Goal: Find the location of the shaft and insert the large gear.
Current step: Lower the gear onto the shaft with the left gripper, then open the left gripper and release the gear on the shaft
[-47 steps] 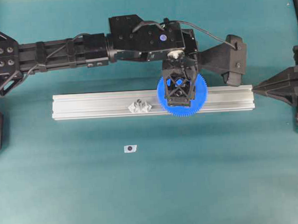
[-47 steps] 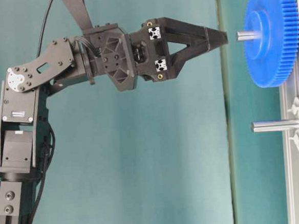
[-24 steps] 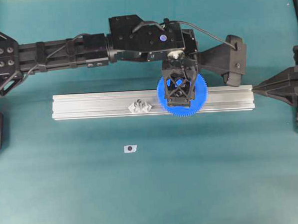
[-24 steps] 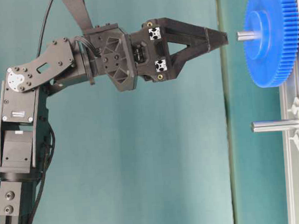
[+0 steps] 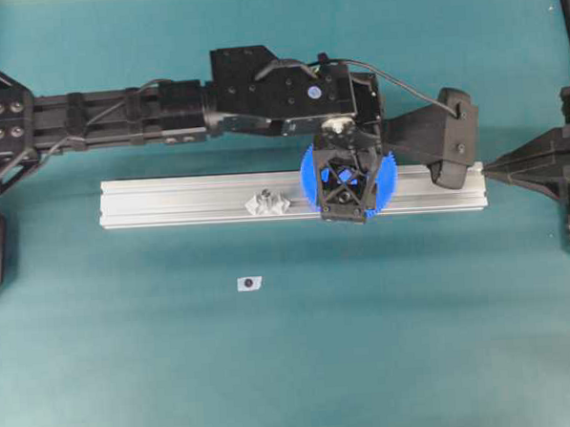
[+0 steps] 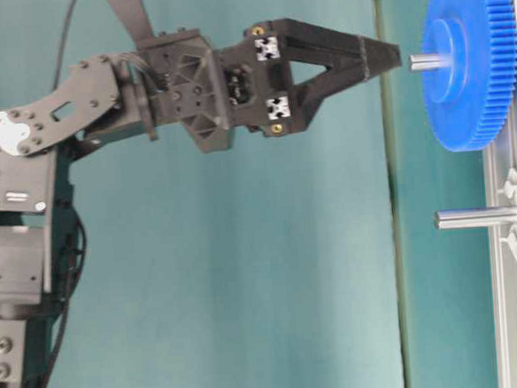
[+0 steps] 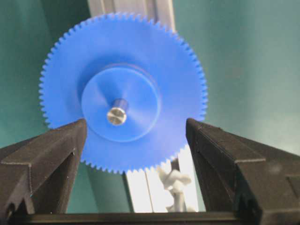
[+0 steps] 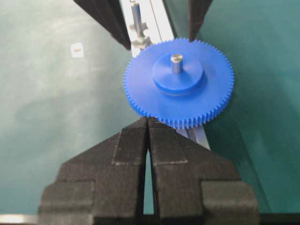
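So the large gear point(image 7: 124, 96) sat flat on the aluminium rail point(image 5: 170, 200), near the rail's right end in the overhead view, wider than the rail and overhanging both long edges. The shaft point(image 7: 117, 112) came up through its centre hole, metal tip standing proud of the raised hub point(image 8: 177, 72), so the gear was on the shaft

Left gripper point(image 7: 136, 136) hung above the gear, pointing down at it, jaws spread wide with nothing between them. In the left wrist view one finger sat either side of the hub. In the table-level view the fingertips point(image 6: 382, 57) were just off the shaft tip, with a small gap and no contact

Right gripper point(image 8: 147, 126) was parked off the rail's right end in the overhead view, pointing along the rail at the gear, fingers pressed together and holding nothing

Second peg point(image 6: 478, 218) stood bare further along the rail, toward its middle, between clear mounts point(image 5: 268, 203). Small white tag point(image 5: 249, 283) with a dark dot lay on the teal table point(image 5: 368, 343), well clear of the rail on the near side
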